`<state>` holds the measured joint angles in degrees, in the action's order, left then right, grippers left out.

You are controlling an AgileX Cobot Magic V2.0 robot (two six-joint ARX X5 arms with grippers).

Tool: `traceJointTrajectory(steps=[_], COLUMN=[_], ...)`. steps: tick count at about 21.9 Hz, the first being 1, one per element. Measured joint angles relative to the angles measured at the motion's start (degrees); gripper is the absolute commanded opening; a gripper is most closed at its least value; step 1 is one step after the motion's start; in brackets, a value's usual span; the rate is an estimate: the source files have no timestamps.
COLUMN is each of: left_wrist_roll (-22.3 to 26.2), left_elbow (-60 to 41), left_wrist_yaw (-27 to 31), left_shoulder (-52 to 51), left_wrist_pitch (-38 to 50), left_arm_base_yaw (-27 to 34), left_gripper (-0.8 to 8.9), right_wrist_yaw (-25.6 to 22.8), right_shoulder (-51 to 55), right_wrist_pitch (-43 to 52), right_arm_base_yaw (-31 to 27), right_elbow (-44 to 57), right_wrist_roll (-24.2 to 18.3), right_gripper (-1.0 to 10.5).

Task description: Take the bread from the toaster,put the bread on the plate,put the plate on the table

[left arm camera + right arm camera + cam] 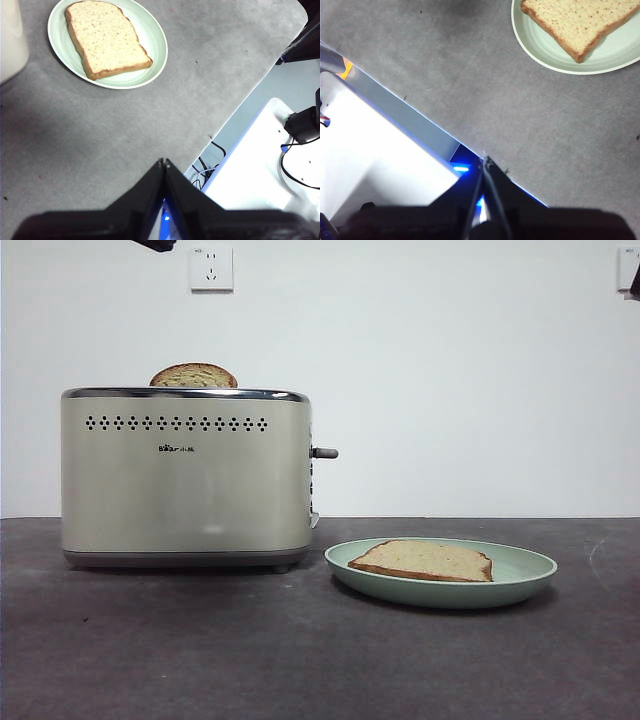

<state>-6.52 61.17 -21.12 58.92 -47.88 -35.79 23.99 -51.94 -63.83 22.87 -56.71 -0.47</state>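
The bread (pixel 425 560) lies flat on the pale green plate (pixel 520 575), which rests on the dark grey table (pixel 200 650) to the right of the cream toaster (pixel 185 480). A second, browner slice (pixel 194 376) pokes up from the toaster's slot. The left wrist view shows the bread (pixel 106 39) on the plate (pixel 152 47) well beyond my left gripper (pixel 164 162), whose jaws are shut on nothing. My right gripper (pixel 484 160) is also shut and empty, away from the plate (pixel 540 47) and bread (pixel 580 22).
The toaster's grey lever (pixel 325 453) sticks out toward the plate. Both wrist views show the table's near edge, with white equipment (pixel 260 165) and cables below it. A black arm tip (pixel 155 244) shows at the top left of the front view.
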Motion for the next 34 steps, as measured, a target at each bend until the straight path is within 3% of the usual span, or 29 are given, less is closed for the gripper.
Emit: traceJointTrajectory(steps=[17,23,26,29,34], left_wrist_roll=[0.1,0.1,0.1,3.1,13.1], left_elbow=[0.0,0.0,0.0,0.0,0.0], left_wrist_yaw=[0.2,7.2,7.8,10.4,12.7], left_shoulder=[0.0,0.0,0.0,-0.4,-4.9], left_wrist_pitch=[0.0,0.0,-0.1,1.6,17.6], left_arm_base_yaw=[0.0,0.0,-0.1,0.1,5.1], left_gripper=[-0.03,-0.03,-0.03,-0.03,-0.03], right_wrist_yaw=[-0.2,-0.2,-0.2,-0.2,-0.2], right_shoulder=[0.0,0.0,0.0,0.0,0.0], right_wrist_pitch=[0.0,0.0,0.0,0.0,0.0], right_arm_base_yaw=[0.0,0.0,0.0,0.0,0.0], right_elbow=[0.0,0.0,0.0,0.0,0.0], right_wrist_roll=[0.0,0.0,0.0,0.0,0.0], right_gripper=[0.0,0.0,0.0,0.0,0.0])
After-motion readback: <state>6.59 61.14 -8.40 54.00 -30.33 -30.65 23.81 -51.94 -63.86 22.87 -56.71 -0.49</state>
